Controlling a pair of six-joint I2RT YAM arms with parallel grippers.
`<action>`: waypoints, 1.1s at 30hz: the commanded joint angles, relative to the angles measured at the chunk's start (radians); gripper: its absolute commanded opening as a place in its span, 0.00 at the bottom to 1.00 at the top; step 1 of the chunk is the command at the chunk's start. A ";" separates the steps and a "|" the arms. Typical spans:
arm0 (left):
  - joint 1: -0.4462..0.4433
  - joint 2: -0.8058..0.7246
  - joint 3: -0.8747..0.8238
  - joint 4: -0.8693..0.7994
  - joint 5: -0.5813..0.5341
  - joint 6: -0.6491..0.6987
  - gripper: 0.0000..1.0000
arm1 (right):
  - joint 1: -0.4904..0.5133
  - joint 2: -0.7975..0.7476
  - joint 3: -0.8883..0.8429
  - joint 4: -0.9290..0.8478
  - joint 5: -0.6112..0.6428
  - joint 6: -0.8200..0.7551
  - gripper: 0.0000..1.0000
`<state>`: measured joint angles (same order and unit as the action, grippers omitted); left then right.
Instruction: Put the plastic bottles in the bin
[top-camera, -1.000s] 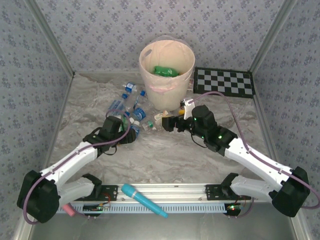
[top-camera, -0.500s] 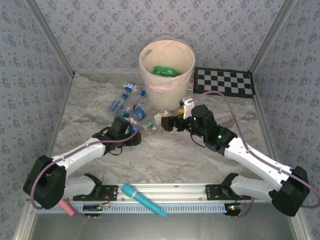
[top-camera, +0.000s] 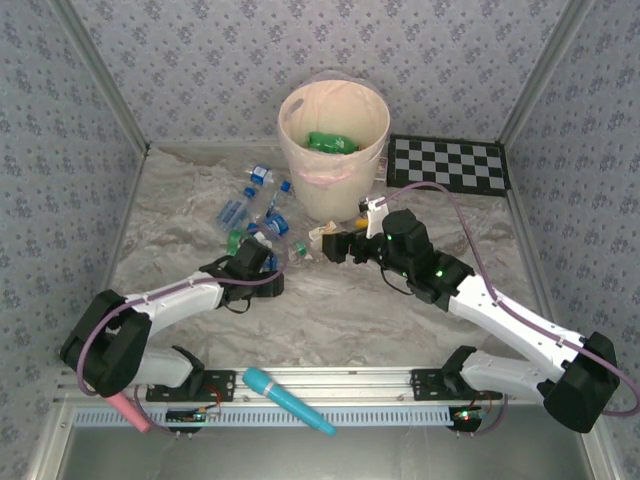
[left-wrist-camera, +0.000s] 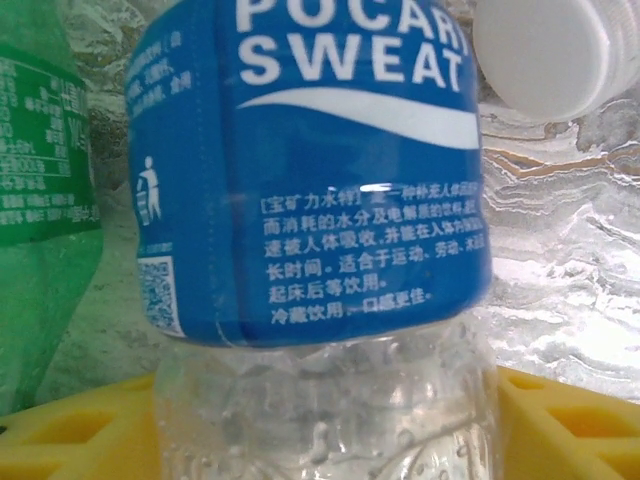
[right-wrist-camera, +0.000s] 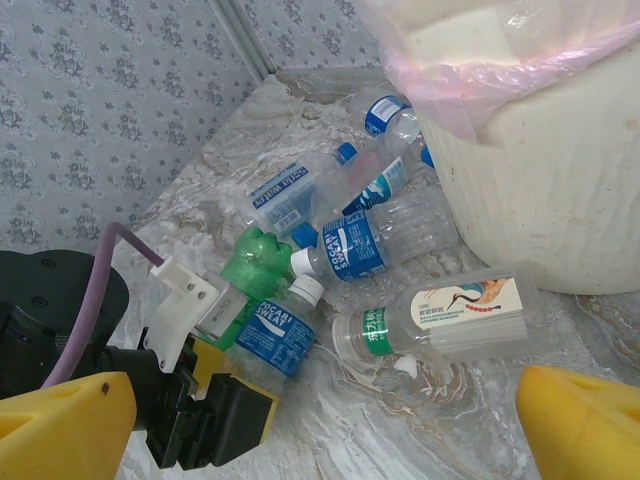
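Observation:
A clear Pocari Sweat bottle (left-wrist-camera: 310, 170) with a blue label and white cap lies with its base between my left gripper's (top-camera: 262, 262) yellow fingers (left-wrist-camera: 575, 420). The jaws stand wide, one on each side of it, and do not visibly squeeze it. A green bottle (left-wrist-camera: 40, 200) lies right beside it. From the right wrist view that same bottle (right-wrist-camera: 282, 325) lies among several others (right-wrist-camera: 360, 245), including a clear one with a white bird label (right-wrist-camera: 450, 315). My right gripper (right-wrist-camera: 325, 440) hovers open above them. The peach bin (top-camera: 330, 195) holds a green bottle (top-camera: 330, 142).
A checkerboard (top-camera: 448, 163) lies at the back right beside the bin. A blue wand (top-camera: 290, 400) and a pink wand (top-camera: 135, 415) rest by the near rail. Patterned walls close in the marbled table (top-camera: 340, 310) on three sides.
My left gripper has moved down and slightly right into the bottle pile, ending with its fingers around the Pocari Sweat bottle's base. The right arm has stayed put.

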<state>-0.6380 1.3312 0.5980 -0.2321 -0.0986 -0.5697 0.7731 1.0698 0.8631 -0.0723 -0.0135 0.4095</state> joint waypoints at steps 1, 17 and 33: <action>-0.008 -0.012 0.018 -0.010 -0.021 0.000 0.66 | 0.009 -0.007 0.033 -0.005 0.015 -0.012 1.00; -0.016 -0.315 0.094 -0.196 -0.033 -0.021 0.64 | 0.017 -0.028 0.031 -0.001 0.019 -0.016 1.00; -0.014 -0.197 0.678 -0.352 -0.123 0.255 0.64 | 0.026 -0.091 0.030 -0.031 0.046 -0.014 1.00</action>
<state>-0.6491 1.0843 1.1728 -0.5362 -0.1829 -0.4206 0.7910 1.0100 0.8631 -0.0856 0.0063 0.4091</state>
